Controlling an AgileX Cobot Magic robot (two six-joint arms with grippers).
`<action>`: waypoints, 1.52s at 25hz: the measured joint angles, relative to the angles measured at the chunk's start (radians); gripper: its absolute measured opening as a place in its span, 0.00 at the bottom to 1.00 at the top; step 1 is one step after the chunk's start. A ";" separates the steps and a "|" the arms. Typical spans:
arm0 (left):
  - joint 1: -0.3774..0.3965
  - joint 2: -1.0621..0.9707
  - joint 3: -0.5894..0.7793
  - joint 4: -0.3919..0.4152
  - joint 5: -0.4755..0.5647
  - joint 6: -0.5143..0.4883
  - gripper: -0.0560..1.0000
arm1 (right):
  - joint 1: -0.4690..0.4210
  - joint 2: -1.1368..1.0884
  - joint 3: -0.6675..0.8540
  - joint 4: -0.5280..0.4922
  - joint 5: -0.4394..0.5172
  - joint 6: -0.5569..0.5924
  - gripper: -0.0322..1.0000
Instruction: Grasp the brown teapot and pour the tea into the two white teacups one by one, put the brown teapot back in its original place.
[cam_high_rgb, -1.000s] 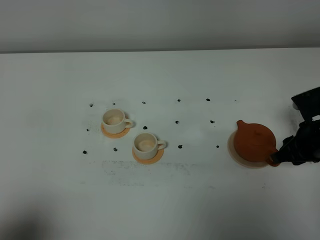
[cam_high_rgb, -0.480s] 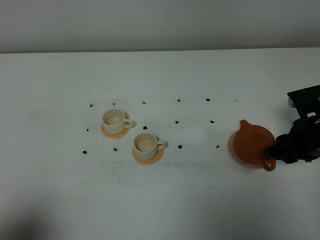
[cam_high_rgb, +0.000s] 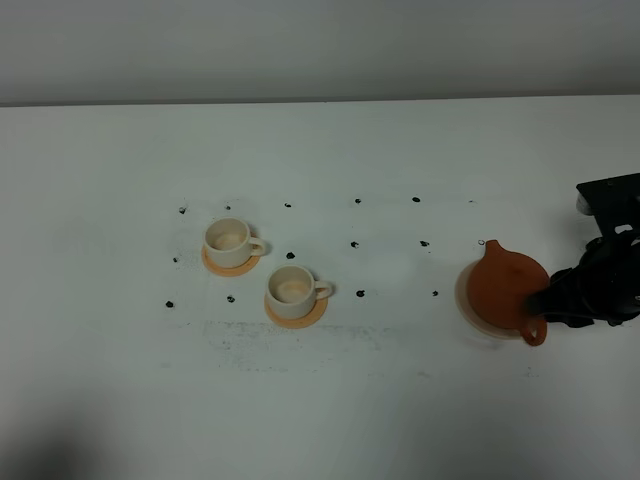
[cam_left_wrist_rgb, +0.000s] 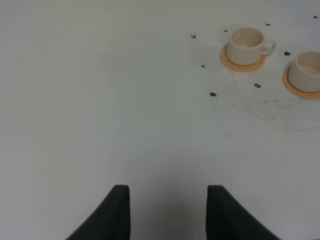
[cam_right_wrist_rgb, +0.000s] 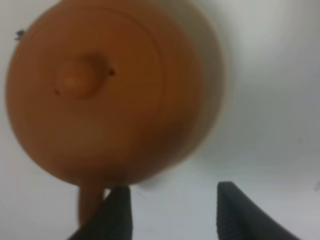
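The brown teapot (cam_high_rgb: 508, 286) sits on the pale beige disc (cam_high_rgb: 463, 298) at the right of the table, its loop handle (cam_high_rgb: 536, 331) turned toward the front. My right gripper (cam_high_rgb: 548, 299) is open at the pot's right side. In the right wrist view the teapot (cam_right_wrist_rgb: 100, 100) fills the upper left of the frame, and its handle (cam_right_wrist_rgb: 90, 205) lies just outside one finger (cam_right_wrist_rgb: 119, 215) of the right gripper (cam_right_wrist_rgb: 172, 212). The two white teacups (cam_high_rgb: 228, 240) (cam_high_rgb: 292, 288) stand on orange coasters at centre left. My left gripper (cam_left_wrist_rgb: 167, 210) is open and empty over bare table.
Small black dots (cam_high_rgb: 356, 243) mark the white table between the cups and the teapot. The left wrist view shows both cups (cam_left_wrist_rgb: 246, 42) (cam_left_wrist_rgb: 307, 70) far ahead. The table's back edge meets a grey wall (cam_high_rgb: 320, 45).
My right gripper has moved left against the teapot. The teapot has turned a little on the disc, its handle swinging toward the front.
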 joint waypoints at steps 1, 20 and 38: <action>0.000 0.000 0.000 0.000 0.000 0.000 0.40 | -0.004 -0.007 -0.003 -0.008 0.010 0.001 0.40; 0.000 0.000 0.000 0.000 0.000 0.000 0.40 | 0.087 -0.139 -0.068 -0.022 0.105 0.187 0.40; 0.000 0.000 0.000 0.000 0.000 0.000 0.40 | 0.099 -0.037 -0.070 -0.149 0.127 0.288 0.40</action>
